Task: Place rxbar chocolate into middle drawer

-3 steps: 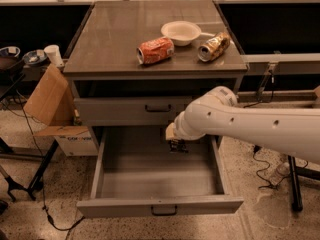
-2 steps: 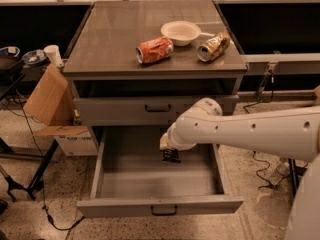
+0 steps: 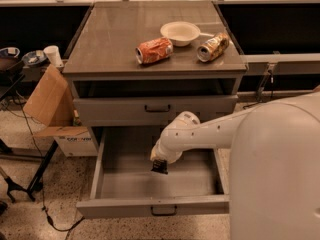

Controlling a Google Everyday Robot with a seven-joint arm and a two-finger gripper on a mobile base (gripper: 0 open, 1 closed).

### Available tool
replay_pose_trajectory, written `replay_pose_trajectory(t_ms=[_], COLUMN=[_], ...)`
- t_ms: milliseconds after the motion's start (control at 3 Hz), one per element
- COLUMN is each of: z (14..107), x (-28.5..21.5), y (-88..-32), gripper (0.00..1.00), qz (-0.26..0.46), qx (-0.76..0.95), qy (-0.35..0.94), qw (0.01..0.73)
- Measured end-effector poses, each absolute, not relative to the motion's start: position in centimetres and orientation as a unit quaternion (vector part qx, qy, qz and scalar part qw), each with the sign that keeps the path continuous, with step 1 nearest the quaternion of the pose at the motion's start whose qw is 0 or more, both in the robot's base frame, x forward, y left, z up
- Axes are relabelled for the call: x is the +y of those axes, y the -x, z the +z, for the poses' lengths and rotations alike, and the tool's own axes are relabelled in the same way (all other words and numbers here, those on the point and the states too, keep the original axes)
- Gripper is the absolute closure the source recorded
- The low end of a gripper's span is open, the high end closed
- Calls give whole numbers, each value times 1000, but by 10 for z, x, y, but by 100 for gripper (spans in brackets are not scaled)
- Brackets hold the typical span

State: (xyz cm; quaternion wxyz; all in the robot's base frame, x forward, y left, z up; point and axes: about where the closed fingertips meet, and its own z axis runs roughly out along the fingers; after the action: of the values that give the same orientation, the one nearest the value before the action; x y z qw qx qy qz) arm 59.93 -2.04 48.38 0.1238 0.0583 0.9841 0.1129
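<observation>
At the near right, much of the view is filled by the robot's white arm (image 3: 260, 149), which is stretched leftward over the open drawer (image 3: 150, 207). The drawer is seen pulled fully out of the cabinet, its small dark handle facing the camera and its plain grey tray laid open. The tool (image 3: 159, 164) is hung at the arm's end, pointed downward inside the drawer's opening, above the middle of the tray and a little toward its back. A small dark block is seen at the tool's tip; this is taken for the rxbar chocolate (image 3: 160, 169), held clear above the tray floor, though bar and tool cannot be separated by eye. The tool is closed.

Behind the arm, the upper drawer front (image 3: 125, 110) is seen shut, with its handle at the centre. To the left of the cabinet, a cardboard box (image 3: 47, 96) is leaned on the speckled floor, and a white cup (image 3: 52, 55) is stood beyond it.

Farther back, on the grey worktop (image 3: 110, 39), a crushed orange can (image 3: 154, 50) is laid on its side, with a white bowl (image 3: 180, 32) just behind it and a crushed gold-brown can (image 3: 213, 47) beside the bowl at the right.
</observation>
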Motion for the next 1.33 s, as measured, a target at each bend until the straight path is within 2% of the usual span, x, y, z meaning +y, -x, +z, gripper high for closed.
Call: replay_pose_trajectory(t_ms=[333, 667, 1333], z=[446, 412, 386], x=[-20, -22, -26], y=[-593, -585, -591], gripper=[100, 81, 34], qz=[116, 129, 140], qx=[985, 984, 981], qy=[-77, -89, -118], qw=[103, 83, 69])
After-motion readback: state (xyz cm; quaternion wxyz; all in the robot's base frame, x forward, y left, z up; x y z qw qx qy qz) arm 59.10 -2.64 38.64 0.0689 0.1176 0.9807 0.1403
